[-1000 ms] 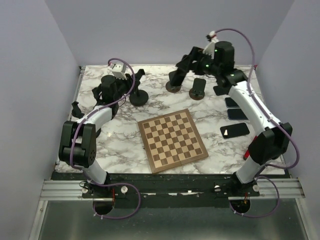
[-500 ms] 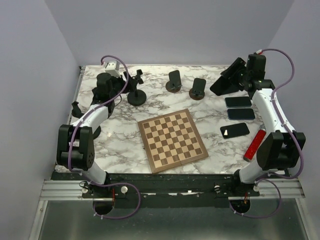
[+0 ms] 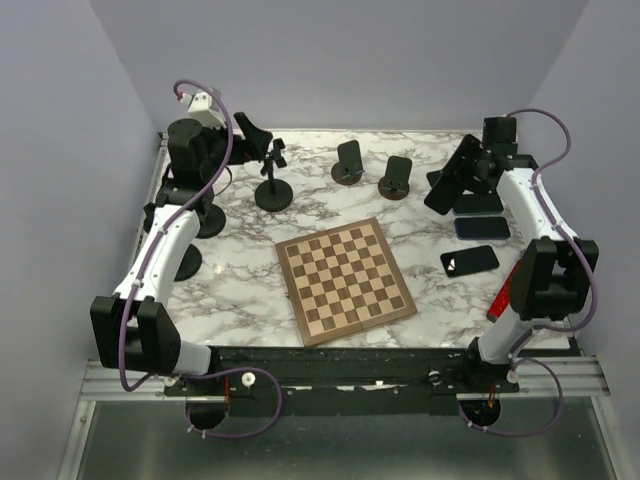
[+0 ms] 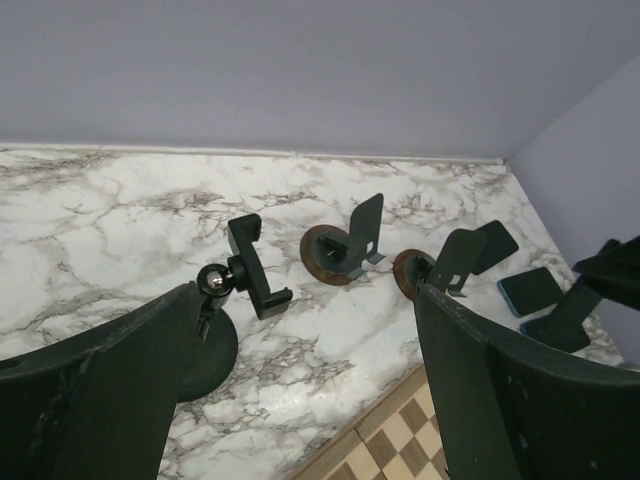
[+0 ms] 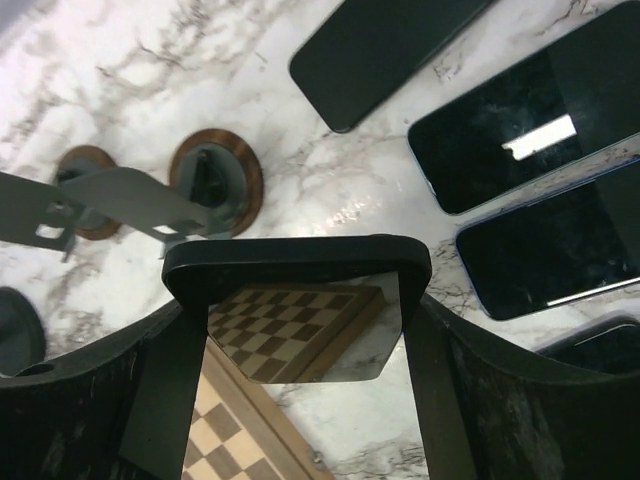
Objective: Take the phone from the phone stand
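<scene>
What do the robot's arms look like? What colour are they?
Both the left arm and the right arm have white tube-shaped links joined by chunky black joints. A thin purple cable loops along each one. Their fingers are dark, flat and wide, a bit scuffed.

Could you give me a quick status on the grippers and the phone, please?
Left gripper open, empty, by the clamp stand. Right gripper shut on the phone, tilted, clear of both stands. Flat phones lie close by.
</scene>
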